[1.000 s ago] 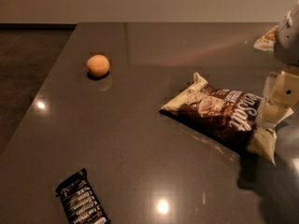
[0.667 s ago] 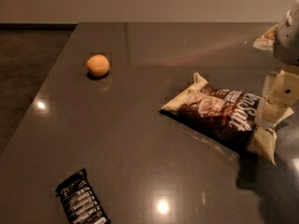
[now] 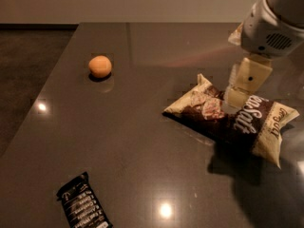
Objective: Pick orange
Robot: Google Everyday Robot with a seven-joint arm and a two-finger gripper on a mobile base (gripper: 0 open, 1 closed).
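Note:
The orange is a small round fruit lying on the dark table at the far left. My gripper hangs from the white arm at the upper right. It is above the left part of the brown snack bag, far to the right of the orange, and holds nothing that I can see.
The brown snack bag lies at the right of the table. A black wrapped bar lies near the front left edge. The table's left edge drops to a dark floor. A wall runs behind the table.
The arm and gripper have moved left, further into view, and now stand over the snack bag. The orange, bag and bar have not moved.

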